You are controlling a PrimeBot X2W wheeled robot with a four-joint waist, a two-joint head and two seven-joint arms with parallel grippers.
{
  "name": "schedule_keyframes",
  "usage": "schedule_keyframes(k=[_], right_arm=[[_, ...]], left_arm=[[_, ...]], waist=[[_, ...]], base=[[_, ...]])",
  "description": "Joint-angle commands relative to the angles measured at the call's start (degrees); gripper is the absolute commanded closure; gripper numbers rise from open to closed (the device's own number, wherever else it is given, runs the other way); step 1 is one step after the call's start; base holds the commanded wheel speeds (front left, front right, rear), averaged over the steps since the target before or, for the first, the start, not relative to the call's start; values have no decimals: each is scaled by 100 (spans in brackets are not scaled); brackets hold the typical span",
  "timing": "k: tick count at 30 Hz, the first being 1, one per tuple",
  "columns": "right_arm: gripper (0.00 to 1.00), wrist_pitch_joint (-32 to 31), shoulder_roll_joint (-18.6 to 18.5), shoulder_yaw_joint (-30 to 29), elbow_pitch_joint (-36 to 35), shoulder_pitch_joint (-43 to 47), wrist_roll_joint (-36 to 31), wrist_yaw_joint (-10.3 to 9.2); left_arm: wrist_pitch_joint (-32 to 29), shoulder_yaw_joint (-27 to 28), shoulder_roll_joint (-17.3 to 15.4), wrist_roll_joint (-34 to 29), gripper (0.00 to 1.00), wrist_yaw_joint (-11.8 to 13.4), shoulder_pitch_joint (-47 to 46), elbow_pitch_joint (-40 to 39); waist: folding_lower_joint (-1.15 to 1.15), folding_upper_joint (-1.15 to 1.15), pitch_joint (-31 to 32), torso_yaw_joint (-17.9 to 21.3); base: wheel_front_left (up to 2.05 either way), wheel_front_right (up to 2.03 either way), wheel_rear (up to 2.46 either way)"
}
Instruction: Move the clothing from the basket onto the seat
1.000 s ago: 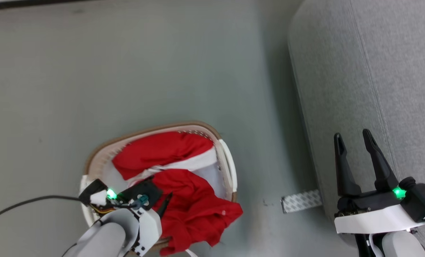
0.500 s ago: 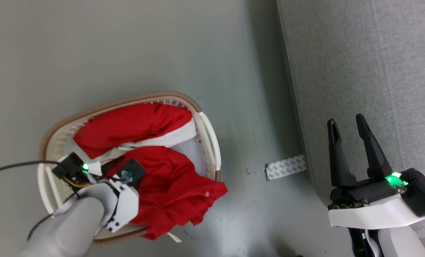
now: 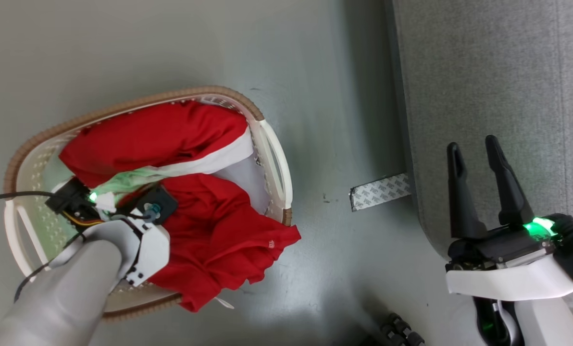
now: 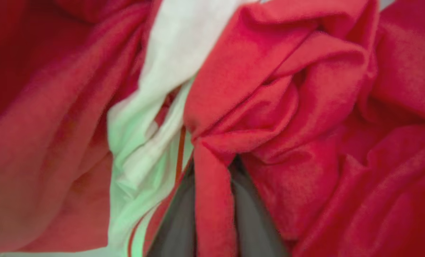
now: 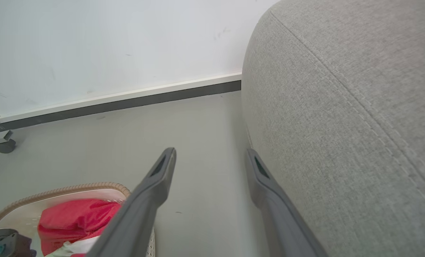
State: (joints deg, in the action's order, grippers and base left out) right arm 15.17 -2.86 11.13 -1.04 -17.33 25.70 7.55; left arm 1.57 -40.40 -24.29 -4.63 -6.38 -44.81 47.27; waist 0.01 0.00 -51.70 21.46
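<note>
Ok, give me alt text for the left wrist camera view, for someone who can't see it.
Two dark fingers of the left hand straddle a fold of soft bright red fabric clothing, close up and blurred. A white band with thin red stripes runs upward left of them.

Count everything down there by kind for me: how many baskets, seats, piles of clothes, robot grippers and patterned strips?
Basket: 1
Seat: 1
Red clothing, one pile, separate garments hard to tell: 1
Grippers: 2 (left gripper, right gripper)
Patterned strip: 1
Total: 6
</note>
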Motion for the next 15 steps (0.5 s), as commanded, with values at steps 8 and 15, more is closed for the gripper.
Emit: schedule_keyframes(k=[8,15], right_arm=[[0,-2,-8,-182,272,74,-193,-12],[0,-2,-11,-370,660,327,-441,-12]], left_arm=[[702,222,447,628,100,-16,171,296],[1122,191,1017,1174,100,-75,664,428]], waist=[[-1,0,589,-374],[-1,0,1828,-897]], base=[[0,0,0],[0,0,0]])
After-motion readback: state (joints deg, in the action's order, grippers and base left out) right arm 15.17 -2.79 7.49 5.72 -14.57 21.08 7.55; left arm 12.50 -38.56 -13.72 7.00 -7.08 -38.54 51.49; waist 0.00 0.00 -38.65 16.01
